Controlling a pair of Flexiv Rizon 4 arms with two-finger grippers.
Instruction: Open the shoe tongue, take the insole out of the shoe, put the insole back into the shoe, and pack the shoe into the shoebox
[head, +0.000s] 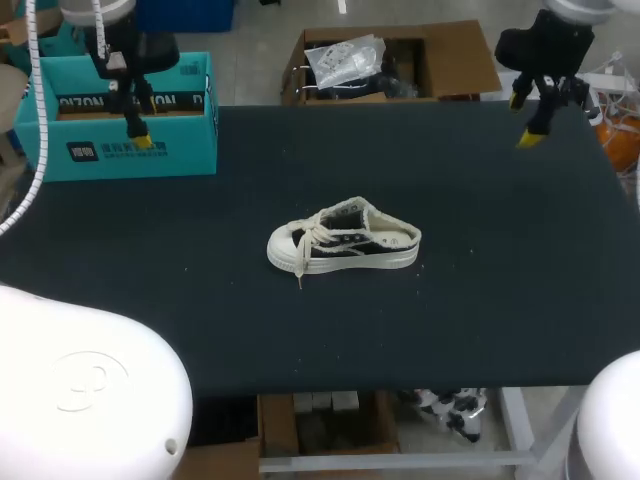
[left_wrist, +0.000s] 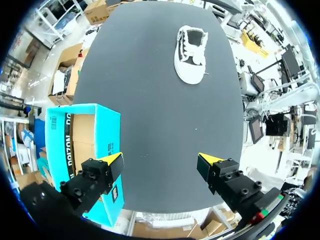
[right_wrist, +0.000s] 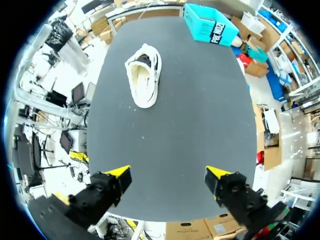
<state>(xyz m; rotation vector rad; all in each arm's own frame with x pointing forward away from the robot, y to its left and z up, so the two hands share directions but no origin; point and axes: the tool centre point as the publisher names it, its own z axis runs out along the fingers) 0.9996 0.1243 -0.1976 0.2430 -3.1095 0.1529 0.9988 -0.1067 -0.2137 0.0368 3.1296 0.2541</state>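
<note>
Black table (head: 500, 320): near half bare cloth. Shoe (head: 343, 238) sits approx mid-table, upright on its sole, toe twd my left, heel twd my right. White rubber toe cap & sole, dark upper, cream laces (head: 318, 232) tied loosely over the tongue area, one lace end trailing off the toe side twd the near edge. Low-cut heel opening faces up; whether the insole is seated inside, can't tell.

Both arms are further back, well apart from the shoe. Left gripper (head: 140, 135) hangs at the far-left corner, just over the front wall of the shoebox (head: 180, 150); in left wrist view the gripper (left_wrist: 161, 161) has jaws released, spread wide, one finger over the box rim (left_wrist: 107, 135), shoe (left_wrist: 191, 55) well ahead. Shoebox is teal, lid off, brown inside, on the table's far-left corner.

Right gripper (head: 524, 120) hangs over the far-right corner; right wrist view shows it (right_wrist: 167, 172) released too, jaws wide, bare table btwn them, shoe (right_wrist: 144, 75) well ahead, shoebox (right_wrist: 210, 25) beyond.
</note>
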